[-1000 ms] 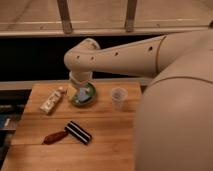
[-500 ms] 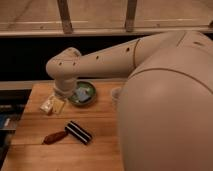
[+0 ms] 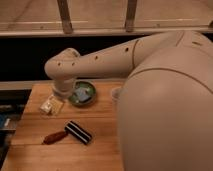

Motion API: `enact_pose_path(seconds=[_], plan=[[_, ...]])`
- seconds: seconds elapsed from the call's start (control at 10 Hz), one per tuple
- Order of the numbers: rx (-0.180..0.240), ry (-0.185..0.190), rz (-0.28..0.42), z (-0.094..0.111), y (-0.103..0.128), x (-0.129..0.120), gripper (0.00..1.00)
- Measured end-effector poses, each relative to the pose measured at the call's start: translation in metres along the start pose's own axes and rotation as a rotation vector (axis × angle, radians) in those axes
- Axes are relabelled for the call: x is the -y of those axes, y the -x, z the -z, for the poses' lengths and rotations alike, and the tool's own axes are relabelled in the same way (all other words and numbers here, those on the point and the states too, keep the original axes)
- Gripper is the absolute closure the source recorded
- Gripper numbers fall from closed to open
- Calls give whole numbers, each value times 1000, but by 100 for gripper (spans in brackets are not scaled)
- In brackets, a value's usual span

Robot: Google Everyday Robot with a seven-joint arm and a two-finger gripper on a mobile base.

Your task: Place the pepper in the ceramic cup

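The pepper (image 3: 54, 136), slim and dark red-brown, lies on the wooden table (image 3: 55, 159) near the front left, its tip touching a black striped block (image 3: 78, 132). Only the left rim of the pale ceramic cup (image 3: 116, 94) shows at mid-table; the big white arm covers the rest. My gripper (image 3: 61, 91) hangs from the arm's end over the back left of the table, between a pale tube and a green bowl. It is open, holds nothing, and is well behind the pepper.
A round green bowl (image 3: 82, 93) sits just right of the gripper, and a pale oblong tube (image 3: 51, 104) lies to its left. The arm's bulky body (image 3: 165, 110) blocks the whole right side. A dark ledge and railing run along the back.
The arm has swung left across the table and its body now fills more of the right side, hiding most of the cup. The pepper and block have not moved.
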Motion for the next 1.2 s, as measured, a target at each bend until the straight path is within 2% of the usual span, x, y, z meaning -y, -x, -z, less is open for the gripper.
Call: enact_pose_path(seconds=[0.2,0.5,0.8,1.0,1.1,1.2], plan=[[5,14,57,-12,15,-12,20],[-1,44,152,-40,41,-32,20],[-30,100,216,-72,49,-45,20],[-65,164,263,-95,56,-61,20],[-74,180,273,-100,57,-65,20],[-78,180,270,-99,55,-64,20]])
